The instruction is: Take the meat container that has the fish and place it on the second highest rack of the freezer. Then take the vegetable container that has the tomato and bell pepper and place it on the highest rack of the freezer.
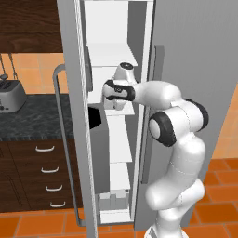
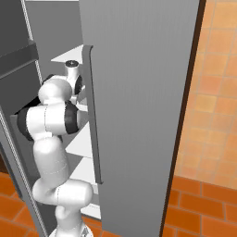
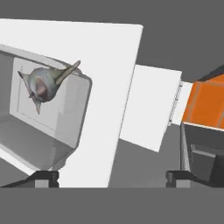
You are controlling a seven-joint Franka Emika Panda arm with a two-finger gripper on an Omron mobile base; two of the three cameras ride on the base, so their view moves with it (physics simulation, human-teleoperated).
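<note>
Translucent grey plastic forms the meat container [image 3: 41, 118] at the left of the hand view, a rounded-cornered box resting on a flat white freezer [image 1: 139, 28] shelf [image 3: 109, 78], with the silvery fish [image 3: 43, 83] showing at its upper part. The claw [image 3: 113, 178] has its dark tips spread wide apart, gripping nothing, and the container's edge lies just beside the lower-left tip. I judge a careless pull-back could clip that smooth wall and drag the box off its shelf.
</note>
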